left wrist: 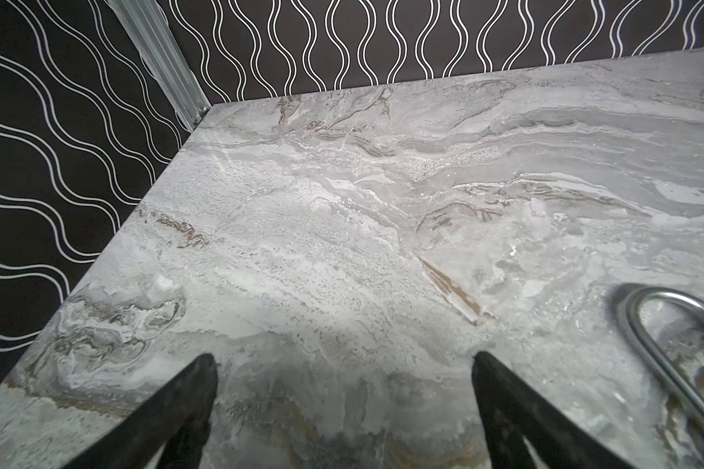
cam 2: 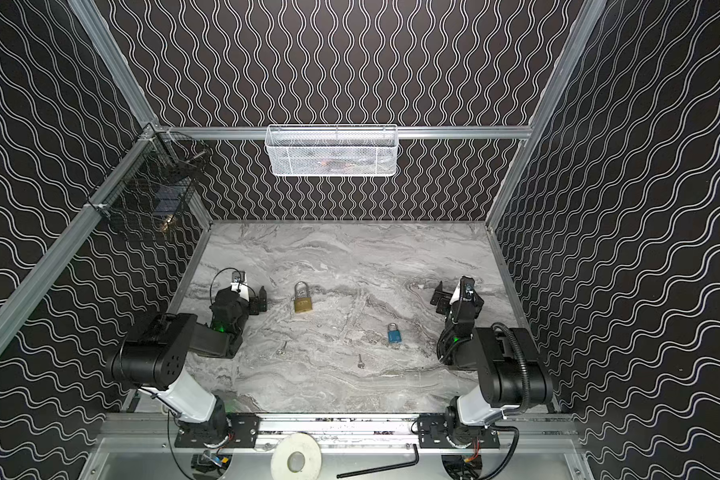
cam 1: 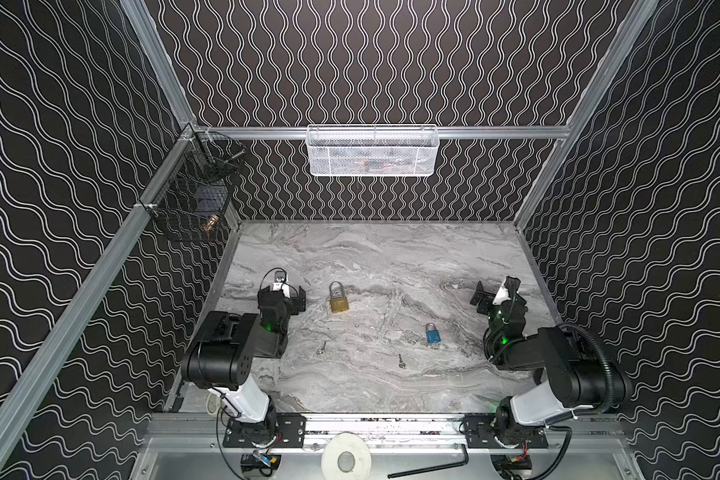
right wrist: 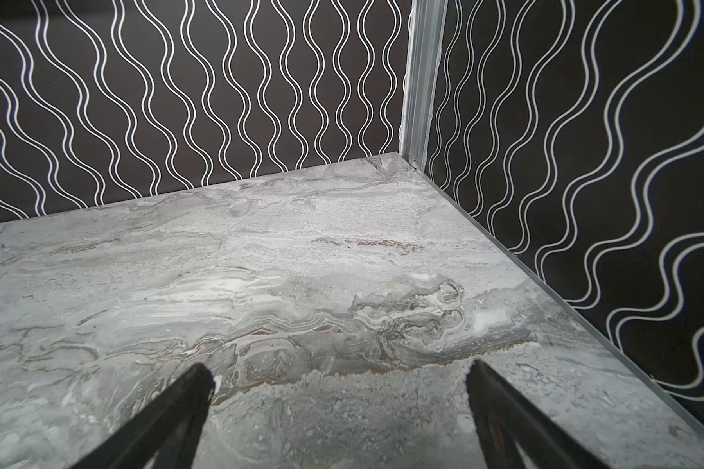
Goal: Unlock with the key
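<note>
Black fingers (left wrist: 179, 406) of the left gripper (left wrist: 342, 359) stand spread wide, with only bare marble between them and their tips low over the table (left wrist: 342, 203). In the left wrist view the steel shackle (left wrist: 667, 320) of the brass lock (cam 1: 339, 303) lies near one finger but does not touch it. In both top views this gripper points toward the far wall. The left arm (cam 1: 225, 353) is folded behind it: wrist tipped down, forearm doubled back over the shoulder joint, white link rising from the base on the near rail.

The right gripper (right wrist: 338, 371) has its fingers (right wrist: 175, 410) parted just as wide, with nothing between them, and it is aimed at the table's far right corner. The right arm (cam 1: 570, 365) is folded in the same low crouch from its own base on the rail.

The brass lock lies flat at mid-table, shackle toward the far wall, just right of the left gripper. The blue lock (cam 1: 432, 333) lies nearer the right arm and closer to the front. The left key (cam 1: 321, 348) lies in front of the brass lock, near the left arm. The right key (cam 1: 400, 361) lies in front of the blue lock, a little to its left. Locks and keys all lie apart, and neither gripper touches any of them.
</note>
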You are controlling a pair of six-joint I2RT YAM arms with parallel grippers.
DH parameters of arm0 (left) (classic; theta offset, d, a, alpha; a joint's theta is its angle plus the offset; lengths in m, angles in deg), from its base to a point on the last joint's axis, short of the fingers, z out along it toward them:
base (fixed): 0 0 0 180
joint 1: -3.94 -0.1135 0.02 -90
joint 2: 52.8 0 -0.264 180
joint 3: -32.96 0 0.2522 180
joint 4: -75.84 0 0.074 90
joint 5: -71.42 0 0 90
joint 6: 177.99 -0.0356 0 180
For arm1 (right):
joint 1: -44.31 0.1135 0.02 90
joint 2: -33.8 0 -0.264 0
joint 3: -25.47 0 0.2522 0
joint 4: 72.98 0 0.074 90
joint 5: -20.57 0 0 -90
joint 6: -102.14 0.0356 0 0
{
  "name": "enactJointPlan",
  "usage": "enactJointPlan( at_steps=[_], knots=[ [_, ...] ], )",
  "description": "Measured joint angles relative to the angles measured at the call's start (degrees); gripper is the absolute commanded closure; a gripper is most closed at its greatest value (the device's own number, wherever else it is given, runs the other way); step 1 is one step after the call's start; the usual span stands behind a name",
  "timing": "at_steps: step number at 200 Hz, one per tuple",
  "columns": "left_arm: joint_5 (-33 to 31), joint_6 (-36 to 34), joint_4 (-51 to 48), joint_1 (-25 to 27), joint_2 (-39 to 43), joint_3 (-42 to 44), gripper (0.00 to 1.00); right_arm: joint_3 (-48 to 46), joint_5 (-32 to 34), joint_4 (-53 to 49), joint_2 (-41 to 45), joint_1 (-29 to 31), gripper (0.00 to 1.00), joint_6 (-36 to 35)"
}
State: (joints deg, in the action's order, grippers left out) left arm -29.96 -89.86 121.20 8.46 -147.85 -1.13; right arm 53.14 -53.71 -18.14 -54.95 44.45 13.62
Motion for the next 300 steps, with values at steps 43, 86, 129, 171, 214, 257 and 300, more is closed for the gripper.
enactJointPlan(
  at_steps=[43, 86, 129, 171, 214, 257, 300],
  knots=[
    [0.0, 0.0, 0.0, 0.0, 0.0, 0.0, 0.01, 0.0, 0.0, 0.0, 0.0, 0.0, 0.01, 0.0],
    [0.0, 0.0, 0.0, 0.0, 0.0, 0.0, 0.01, 0.0, 0.0, 0.0, 0.0, 0.0, 0.01, 0.0],
    [0.0, 0.0, 0.0, 0.0, 0.0, 0.0, 0.01, 0.5, -1.6, -0.6, 0.1, -1.4, 0.01, 0.0],
    [0.0, 0.0, 0.0, 0.0, 0.0, 0.0, 0.01, 0.6, -2.7, -0.6, 0.1, -1.4, 0.01, 0.0],
    [-0.5, -0.1, 0.0, 0.0, 0.7, 0.5, 0.01, -1.3, -1.3, -0.6, 2.2, -0.1, 0.01, -0.4],
    [-8.6, 3.9, -20.0, 3.1, 18.9, -8.2, 0.02, 7.4, 6.2, -17.8, 20.6, 10.1, 0.01, -2.1],
    [3.5, 20.3, -49.6, 10.3, 22.0, -25.7, 0.08, 29.2, -0.3, -57.9, 19.3, 14.4, 0.16, 9.1]
  ],
)
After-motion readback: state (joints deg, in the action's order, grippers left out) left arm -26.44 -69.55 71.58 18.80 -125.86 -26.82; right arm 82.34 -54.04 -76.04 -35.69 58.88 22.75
